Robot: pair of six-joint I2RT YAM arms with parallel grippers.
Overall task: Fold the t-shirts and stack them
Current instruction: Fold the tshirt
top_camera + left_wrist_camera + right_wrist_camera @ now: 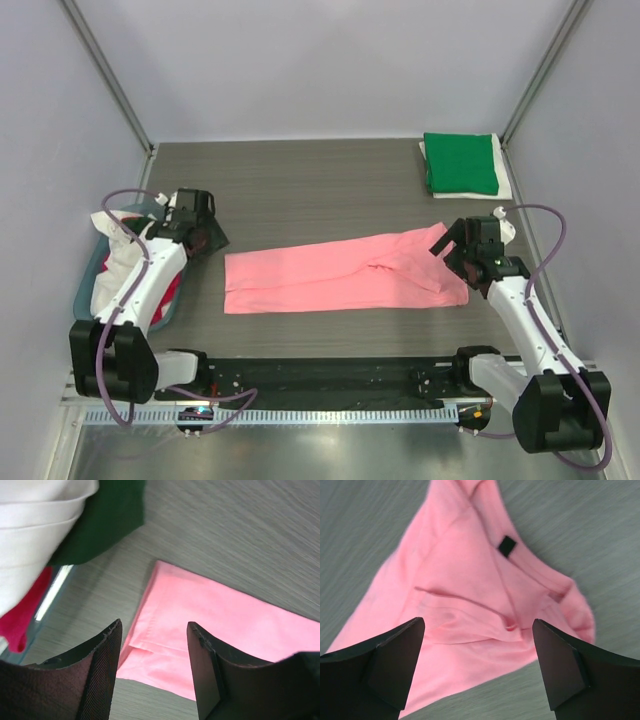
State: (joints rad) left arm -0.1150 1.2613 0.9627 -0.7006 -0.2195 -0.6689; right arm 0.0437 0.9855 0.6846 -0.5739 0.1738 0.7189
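The salmon-pink t-shirt (340, 275) lies flat on the table (300, 190), folded lengthwise into a long strip that runs from one claw to the other. Its collar end sits directly below the right claw (479, 625). Between that claw's two fingers we see the neckline, a sleeve fold, and just beyond them the dark neck label (506, 546). The right claw's fingers stand wide apart and hold nothing. They do not touch the cloth. The shirt's hem end lies under and just ahead of the left claw (154, 627), with the hem corner showing in the gap between its fingers. This claw is also spread open and empty. To the outer side of the left claw stands a teal tub (86, 275), with a white t-shirt (115, 265) and a red t-shirt (170, 292) heaped in it. White and red cloth show at that same side in the left wrist view. Well beyond the right claw, in the far corner of the table, a bright green t-shirt (460, 163) lies folded square on top of a folded white one (504, 186).
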